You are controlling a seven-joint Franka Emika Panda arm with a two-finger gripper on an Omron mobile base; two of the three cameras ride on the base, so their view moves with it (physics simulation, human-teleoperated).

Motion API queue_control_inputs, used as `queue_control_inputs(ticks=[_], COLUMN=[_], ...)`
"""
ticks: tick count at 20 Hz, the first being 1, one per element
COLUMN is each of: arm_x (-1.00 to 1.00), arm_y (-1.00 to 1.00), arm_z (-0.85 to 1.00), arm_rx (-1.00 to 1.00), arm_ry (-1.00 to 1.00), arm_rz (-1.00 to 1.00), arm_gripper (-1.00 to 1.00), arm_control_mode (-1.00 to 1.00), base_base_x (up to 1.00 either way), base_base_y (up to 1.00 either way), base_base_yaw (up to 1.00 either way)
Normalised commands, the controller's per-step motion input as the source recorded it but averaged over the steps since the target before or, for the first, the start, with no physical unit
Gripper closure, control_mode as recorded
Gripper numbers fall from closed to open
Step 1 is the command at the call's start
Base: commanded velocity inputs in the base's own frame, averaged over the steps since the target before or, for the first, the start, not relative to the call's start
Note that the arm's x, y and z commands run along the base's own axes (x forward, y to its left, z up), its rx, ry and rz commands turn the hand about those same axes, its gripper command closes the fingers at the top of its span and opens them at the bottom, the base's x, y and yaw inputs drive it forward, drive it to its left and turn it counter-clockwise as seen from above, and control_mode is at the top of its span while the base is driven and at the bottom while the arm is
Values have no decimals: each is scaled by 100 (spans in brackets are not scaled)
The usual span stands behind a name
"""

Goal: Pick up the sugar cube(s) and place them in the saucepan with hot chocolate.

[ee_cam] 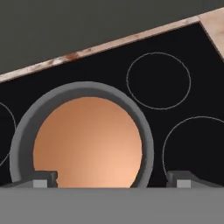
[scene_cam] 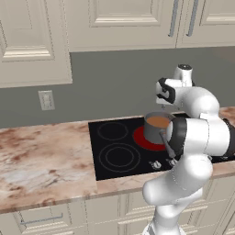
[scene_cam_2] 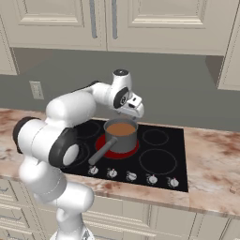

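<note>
The saucepan (scene_cam: 155, 132) (scene_cam_2: 123, 140) is a small grey pot standing on a glowing red burner, its long handle (scene_cam_2: 100, 153) pointing toward the front of the stove. Smooth light-brown hot chocolate (scene_cam: 159, 122) (scene_cam_2: 121, 129) (ee_cam: 87, 140) fills it almost to the rim (ee_cam: 83, 89). My gripper (scene_cam: 164, 108) (scene_cam_2: 127, 115) (ee_cam: 111, 179) hangs just above the pan, pointing down at the liquid. It is open, fingertips (ee_cam: 43, 179) wide apart with nothing between them. The sugar cube is out of view.
The black cooktop (scene_cam_2: 159, 159) carries several burner rings, with a row of knobs (scene_cam_2: 131, 176) along its front edge. Marble counter (scene_cam: 41, 156) (scene_cam_2: 213, 159) runs on both sides. Cabinets hang above, and an outlet (scene_cam: 46, 100) sits on the grey wall.
</note>
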Motion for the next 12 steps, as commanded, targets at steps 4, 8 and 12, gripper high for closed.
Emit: queue_control_inputs(ticks=[4, 8, 12], arm_x=[-34, -18, -9], arm_y=[-36, -20, -20], arm_z=[18, 0, 0], arm_rx=[5, 6, 3], arm_ry=[-20, -13, -6], arm_rz=[-12, -7, -3], arm_gripper=[-100, -100, -100], arm_control_mode=[-100, -100, -100], base_base_x=[0, 0, 0], base_base_y=[0, 0, 0], base_base_yaw=[0, 0, 0])
